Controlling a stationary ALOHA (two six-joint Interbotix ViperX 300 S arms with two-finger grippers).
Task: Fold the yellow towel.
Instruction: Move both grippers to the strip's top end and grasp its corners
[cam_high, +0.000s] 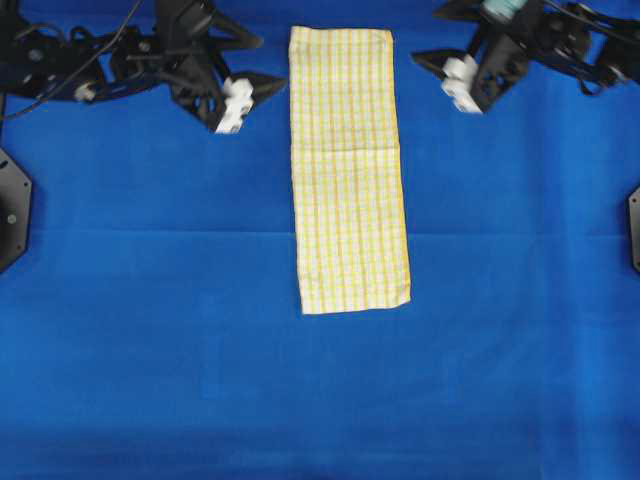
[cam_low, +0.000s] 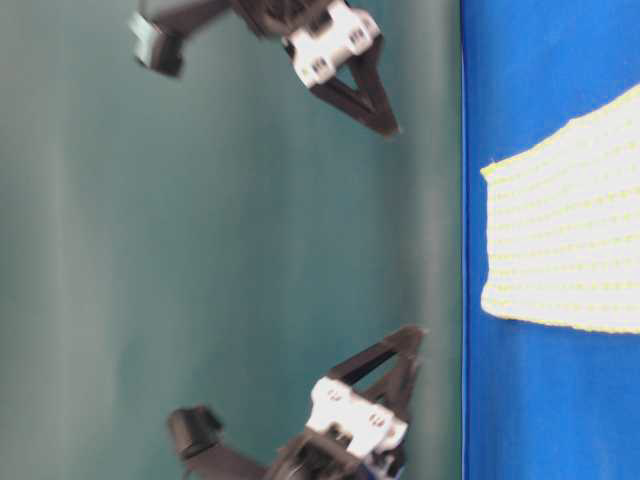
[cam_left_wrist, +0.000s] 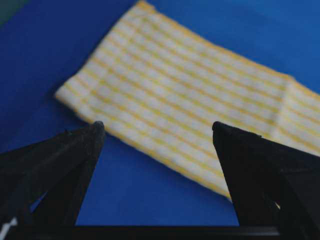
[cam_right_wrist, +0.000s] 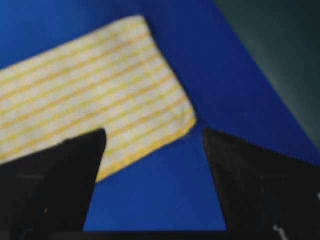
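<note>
The bench is covered edge to edge by a plain blue covering, seen across the whole overhead frame. Faint creases are seen running across its middle. Two black angular plates are spotted at the frame's sides, one at mid left, one at mid right. In the table-level view, a dull green wall is shown filling the left.

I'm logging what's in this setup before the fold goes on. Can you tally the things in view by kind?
Cloths: 1, the yellow towel, lying flat as a long strip
Table coverings: 1, the blue table covering
Grippers: 2, the left gripper and the right gripper, both open and holding nothing
Total: 4
</note>
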